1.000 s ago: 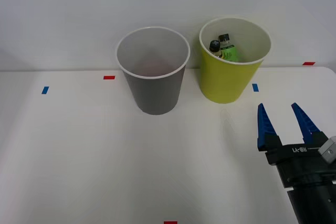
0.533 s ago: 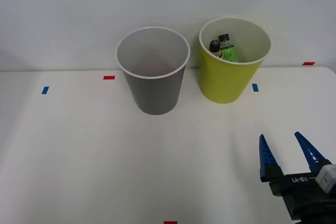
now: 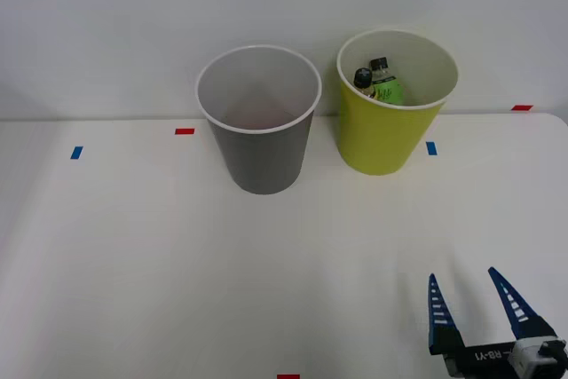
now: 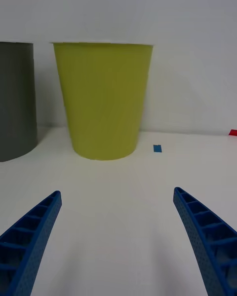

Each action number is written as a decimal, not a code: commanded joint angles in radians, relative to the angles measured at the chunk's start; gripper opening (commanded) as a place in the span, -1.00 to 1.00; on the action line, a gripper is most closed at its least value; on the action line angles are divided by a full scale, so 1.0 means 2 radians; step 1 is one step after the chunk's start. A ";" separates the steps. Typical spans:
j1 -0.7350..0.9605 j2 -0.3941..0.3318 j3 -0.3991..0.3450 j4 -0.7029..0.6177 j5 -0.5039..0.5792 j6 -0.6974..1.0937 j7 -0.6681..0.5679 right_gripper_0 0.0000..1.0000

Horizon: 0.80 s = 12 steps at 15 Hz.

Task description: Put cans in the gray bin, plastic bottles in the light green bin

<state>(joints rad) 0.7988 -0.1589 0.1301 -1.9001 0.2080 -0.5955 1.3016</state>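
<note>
While its blue ribbed fingers stand apart and hold nothing, the right tool (image 3: 475, 299) hangs low over the near right corner of the white counter (image 3: 133, 255). At the far side, the gray bin (image 3: 259, 122) stands upright to the left of the light green bin (image 3: 390, 135), near but not touching. Two plastic bottles (image 3: 377, 82) with dark caps rest inside the light green bin.
</note>
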 commanded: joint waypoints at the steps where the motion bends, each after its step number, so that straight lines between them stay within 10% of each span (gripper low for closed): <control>1: 0.040 0.017 -0.014 0.002 0.043 -0.025 -0.045 0.54; 12: 0.057 0.038 -0.013 0.072 0.092 -0.109 -0.074 0.54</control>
<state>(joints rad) 0.9093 -0.1028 0.1155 -1.7794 0.3936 -0.7785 1.1574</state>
